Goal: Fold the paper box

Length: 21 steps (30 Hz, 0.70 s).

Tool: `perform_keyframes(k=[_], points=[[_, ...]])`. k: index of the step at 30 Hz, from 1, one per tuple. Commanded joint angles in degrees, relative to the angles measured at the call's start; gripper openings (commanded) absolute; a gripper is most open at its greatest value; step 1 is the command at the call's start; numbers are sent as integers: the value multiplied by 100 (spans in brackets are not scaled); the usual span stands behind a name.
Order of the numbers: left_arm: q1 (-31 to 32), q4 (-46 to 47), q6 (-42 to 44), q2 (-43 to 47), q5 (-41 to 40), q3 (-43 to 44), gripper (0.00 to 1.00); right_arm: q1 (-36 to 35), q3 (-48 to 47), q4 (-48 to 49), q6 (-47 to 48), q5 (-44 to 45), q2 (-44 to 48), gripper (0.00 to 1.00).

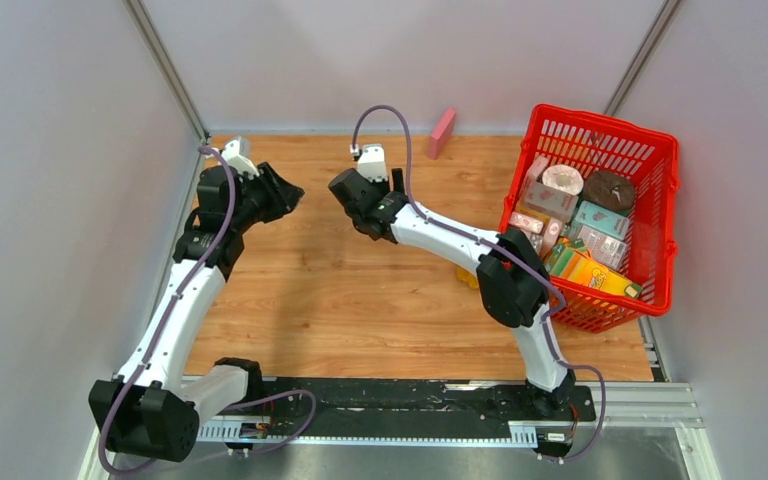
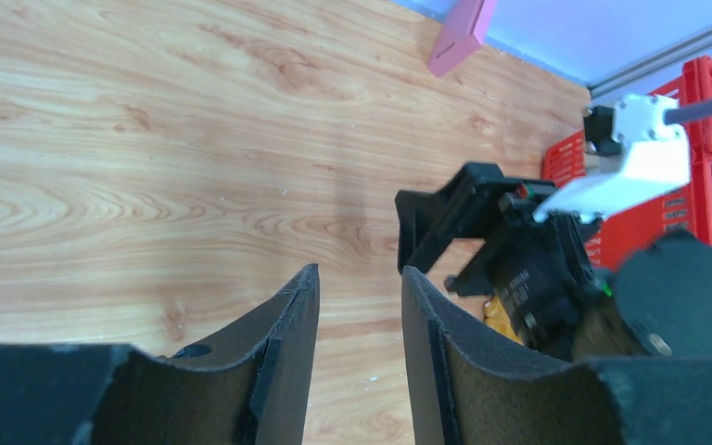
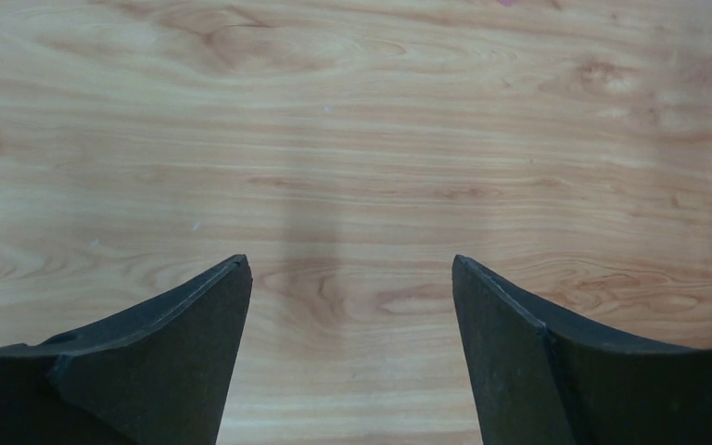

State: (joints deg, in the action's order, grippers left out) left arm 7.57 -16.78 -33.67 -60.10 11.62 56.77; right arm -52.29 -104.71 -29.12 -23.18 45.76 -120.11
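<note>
Small plain pink thin-cardboard box point(image 1: 442, 133) sits at the far edge of the wood-grain tabletop point(image 1: 340, 300), right of centre, well apart from both arms; probably light and easily creased, so pinch its narrow faces gently. Left hand point(image 2: 360, 276) narrowly parted, right hand point(image 3: 350, 267) spread wide, both empty.

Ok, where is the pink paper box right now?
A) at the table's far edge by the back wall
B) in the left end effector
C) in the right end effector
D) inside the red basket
A: the paper box sits at the far edge of the table by the back wall, left of the red basket; the left end effector and right end effector are open and empty.
</note>
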Motion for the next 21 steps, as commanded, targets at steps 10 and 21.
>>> perform_keyframes(k=[10, 21], points=[[-72, 148, 36, 262, -116, 79, 46, 333, -473, 418, -484, 1733, -1313, 65], [-72, 412, -122, 156, 376, 0, 46, 1344, 2189, -708, -1187, 2007, 689, 47]])
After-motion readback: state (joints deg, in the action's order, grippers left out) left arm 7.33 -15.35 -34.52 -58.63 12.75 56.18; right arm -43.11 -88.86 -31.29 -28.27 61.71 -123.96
